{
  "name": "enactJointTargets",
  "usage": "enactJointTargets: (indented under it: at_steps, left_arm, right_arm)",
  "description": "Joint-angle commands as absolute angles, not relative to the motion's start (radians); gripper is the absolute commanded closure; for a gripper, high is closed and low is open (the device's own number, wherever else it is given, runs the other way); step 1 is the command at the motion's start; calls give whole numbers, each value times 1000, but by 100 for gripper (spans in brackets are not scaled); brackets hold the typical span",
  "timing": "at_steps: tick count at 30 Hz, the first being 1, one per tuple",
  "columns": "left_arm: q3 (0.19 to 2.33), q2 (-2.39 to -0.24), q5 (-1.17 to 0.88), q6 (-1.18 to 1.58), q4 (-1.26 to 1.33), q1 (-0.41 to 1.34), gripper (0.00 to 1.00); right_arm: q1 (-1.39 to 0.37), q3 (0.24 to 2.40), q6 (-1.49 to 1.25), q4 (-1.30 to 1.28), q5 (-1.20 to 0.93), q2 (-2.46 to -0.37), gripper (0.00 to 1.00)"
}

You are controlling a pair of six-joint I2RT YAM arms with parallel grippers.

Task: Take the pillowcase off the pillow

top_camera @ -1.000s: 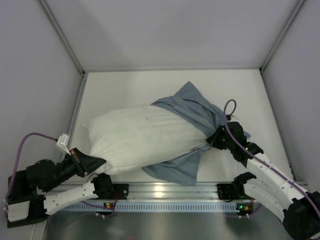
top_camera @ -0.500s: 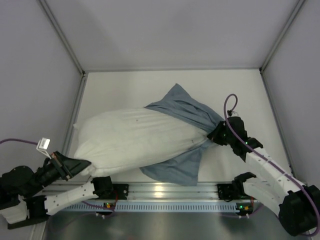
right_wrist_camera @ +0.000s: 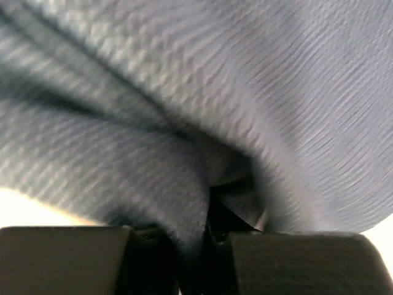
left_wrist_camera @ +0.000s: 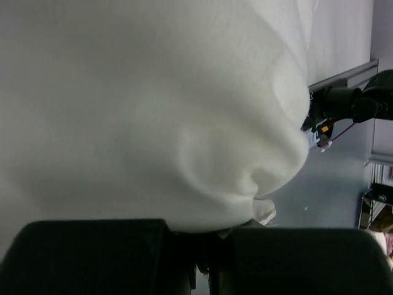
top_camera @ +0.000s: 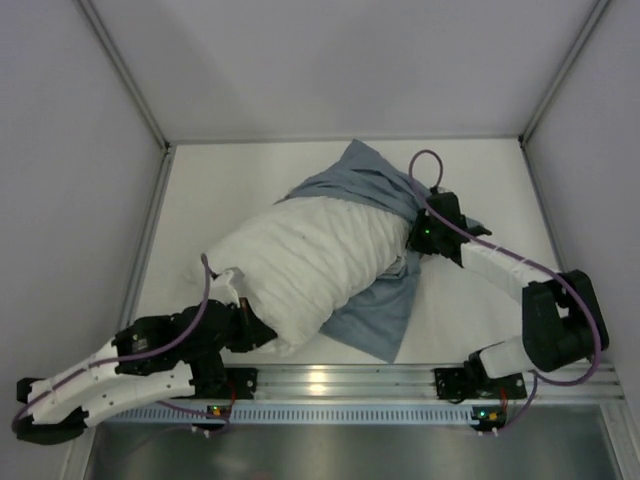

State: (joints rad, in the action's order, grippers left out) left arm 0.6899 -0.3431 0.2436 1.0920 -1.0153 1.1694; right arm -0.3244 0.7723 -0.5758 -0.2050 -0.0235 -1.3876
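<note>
While the pillow [top_camera: 310, 255] lies on the worktop [top_camera: 235, 190], the left end effector [top_camera: 260, 337] pinches its near corner and the right end effector [top_camera: 412, 240] pinches the pillowcase [top_camera: 372, 188].

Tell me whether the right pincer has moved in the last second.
Yes. The right pincer, with the pillowcase in it, has moved away from the front rail, toward the back wall.
</note>
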Motion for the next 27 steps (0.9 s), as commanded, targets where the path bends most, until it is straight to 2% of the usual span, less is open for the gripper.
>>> enactJointTargets:
  at_steps: [1,6,9,10,12,14,15,16,17,18,20,21,23,24,25,27]
  left_arm:
    - [620,-425,91,1049,-654,1166,100]
    - [551,-532,5,1061,-474,1167,100]
    - [509,-563,-52,1072,-341,1172,100]
    - [482,-587,-67,1075,-290,1175,100]
    - [474,-636,-110,1063,-195,1184,100]
    - [517,-745,-109,1033,-146,1204,100]
    - [543,-782,-101,1017,-146,1212,99]
    - [596,-852,-97,987,-146,1230,91]
    - [623,-883,-97,968,-144,1239,66]
    - [649,-937,-95,948,-143,1249,51]
    - [727,-980,-101,890,-143,1268,29]
    - [750,-995,-103,868,-144,1273,18]
    - [808,-1029,-103,807,-147,1287,13]
    - [824,-1032,-98,789,-147,1287,4]
    - [840,-1031,-72,754,-162,1289,1]
    - [902,-991,-16,724,-274,1289,1]
  right_arm:
    - [-432,997,-552,-144,-78,-1541,88]
    - [-521,1305,-542,-201,-89,-1661,77]
    - [-543,1463,-485,-244,-143,-1748,61]
    - [-549,1510,-462,-268,-202,-1809,49]
    - [-558,1658,-417,-382,-262,-1873,43]
    - [-558,1674,-423,-435,-146,-1878,39]
    - [-560,1642,-423,-445,-12,-1847,38]
    - [-557,1603,-422,-443,55,-1760,36]
    - [-557,1523,-420,-442,99,-1715,32]
    - [-555,1479,-428,-442,182,-1663,28]
    - [-540,1352,-437,-440,213,-1524,7]
    - [-535,1307,-436,-443,221,-1475,1]
    - [-517,1185,-430,-448,233,-1350,0]
    - [-509,1145,-440,-457,232,-1271,1]
    - [-494,1061,-455,-468,224,-1228,0]
    - [-488,973,-491,-466,157,-1107,0]
